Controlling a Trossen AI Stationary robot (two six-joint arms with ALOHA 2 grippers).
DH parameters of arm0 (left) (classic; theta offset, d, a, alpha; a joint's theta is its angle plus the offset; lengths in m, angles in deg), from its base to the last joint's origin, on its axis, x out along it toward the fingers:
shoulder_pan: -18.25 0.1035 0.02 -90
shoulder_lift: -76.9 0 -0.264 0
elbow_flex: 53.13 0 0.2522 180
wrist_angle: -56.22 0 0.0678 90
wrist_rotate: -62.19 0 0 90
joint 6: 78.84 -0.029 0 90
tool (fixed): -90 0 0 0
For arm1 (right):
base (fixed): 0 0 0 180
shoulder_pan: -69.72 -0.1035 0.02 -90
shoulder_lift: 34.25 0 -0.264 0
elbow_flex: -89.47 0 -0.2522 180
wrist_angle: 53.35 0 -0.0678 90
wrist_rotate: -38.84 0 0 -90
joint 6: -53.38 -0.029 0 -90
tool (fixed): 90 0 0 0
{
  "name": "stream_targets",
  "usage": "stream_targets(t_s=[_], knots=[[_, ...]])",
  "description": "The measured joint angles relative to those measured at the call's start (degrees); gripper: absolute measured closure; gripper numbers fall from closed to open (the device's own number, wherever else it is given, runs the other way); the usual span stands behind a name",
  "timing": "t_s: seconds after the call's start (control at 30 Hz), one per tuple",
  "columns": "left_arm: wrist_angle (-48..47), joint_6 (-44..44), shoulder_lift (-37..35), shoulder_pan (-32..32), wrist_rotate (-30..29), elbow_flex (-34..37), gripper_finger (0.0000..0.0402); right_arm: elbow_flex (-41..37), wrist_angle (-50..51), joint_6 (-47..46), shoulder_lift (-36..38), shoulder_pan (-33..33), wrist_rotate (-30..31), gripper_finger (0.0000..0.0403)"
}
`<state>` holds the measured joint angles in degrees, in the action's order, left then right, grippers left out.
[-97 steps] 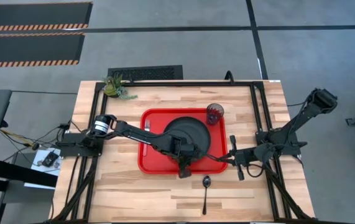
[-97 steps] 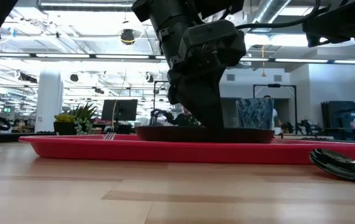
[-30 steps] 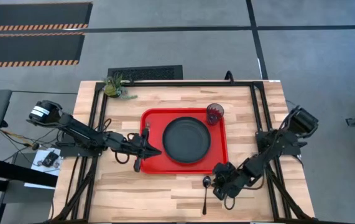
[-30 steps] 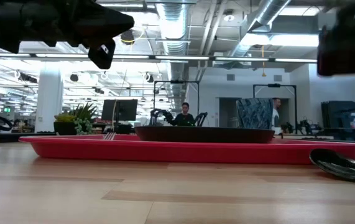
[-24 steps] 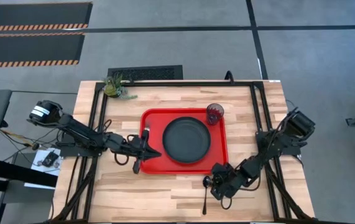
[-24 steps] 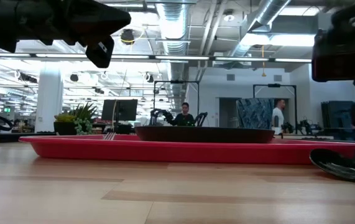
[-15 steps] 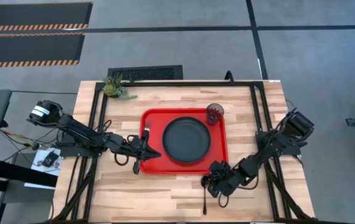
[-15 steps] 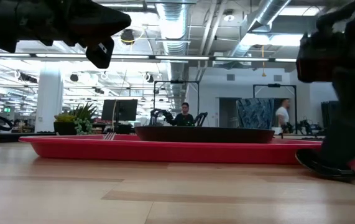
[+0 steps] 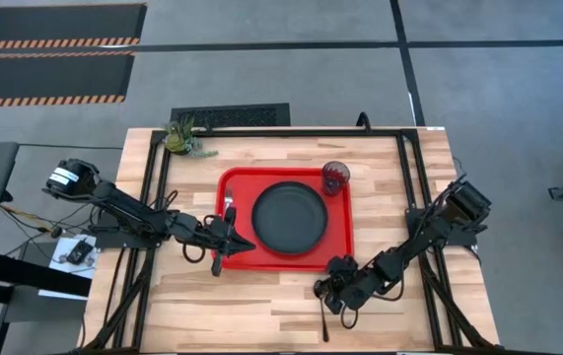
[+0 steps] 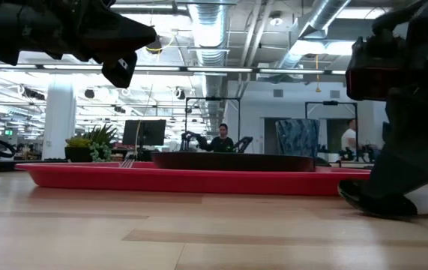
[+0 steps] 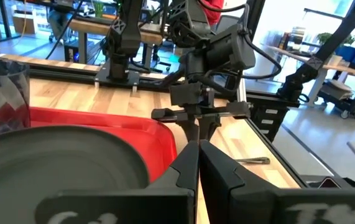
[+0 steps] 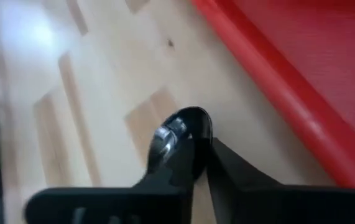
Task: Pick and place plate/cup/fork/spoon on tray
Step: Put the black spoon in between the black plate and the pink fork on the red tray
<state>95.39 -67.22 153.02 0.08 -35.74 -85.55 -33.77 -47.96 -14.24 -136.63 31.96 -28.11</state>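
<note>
From above, the right gripper (image 9: 326, 293) sits over the spoon (image 9: 324, 318) on the table just below the tray (image 9: 340, 251), while the right wrist view shows its fingers (image 12: 233, 171) closing on the spoon (image 12: 180, 130) just behind the bowl.

Table (image 9: 261, 296) showing pale butcher-block wood, smooth, satin sheen. Tray (image 9: 237, 258) looking like bright red plastic, glossy, catching ceiling light along rim. Plate (image 9: 288, 217) sitting matt black, no glare. Cup (image 9: 335, 177) at plate's 1 o'clock looking see-through, dark-tinted, glassy. Spoon (image 12: 186, 127) gleaming as dark polished metal, mirroring lights in bowl. Right gripper (image 12: 201, 163) fingers (image 12: 242, 174) looking matt black plastic.
</note>
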Motion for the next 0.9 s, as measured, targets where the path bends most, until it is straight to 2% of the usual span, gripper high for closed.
stream_targets(t_s=[0.17,0.27,0.4,0.5,0.6,0.7,0.8,0.9], knots=[[-0.55,0.03,0.0,0.0,0.02,0.0,0.0401,0.02,-2.14,-0.11,-0.04,-0.75,-0.22,0.0394],[-2.75,0.81,0.0,0.0,0.6,0.0,0.0401,0.01,-3.66,0.11,-0.04,-1.43,0.29,0.0393],[-5.21,1.01,0.0,-0.05,4.35,0.0,0.0402,0.0,-5.73,1.52,0.57,-2.04,1.41,0.0392],[-5.0,0.65,0.02,-0.69,3.36,-0.08,0.0398,-0.02,-6.4,3.82,2.25,-2.39,4.07,0.0397],[-5.22,-1.32,0.0,-1.88,1.86,-0.97,0.0387,-0.04,-7.01,8.18,4.91,-1.81,9.04,0.0398],[-7.94,-2.29,0.02,-3.59,-0.1,-2.96,0.0369,-0.04,-7.21,13.04,7.94,-0.36,17.04,0.0398],[-12.65,-2.41,0.02,-5.16,-6.7,-5.9,0.0342,-0.02,-8.72,18.28,9.93,1.99,26.35,0.0399],[-18.84,-2.47,0.02,-6.39,-15.4,-9.1,0.031,-0.02,-14.05,24.74,10.36,5.33,33.1,0.04]])
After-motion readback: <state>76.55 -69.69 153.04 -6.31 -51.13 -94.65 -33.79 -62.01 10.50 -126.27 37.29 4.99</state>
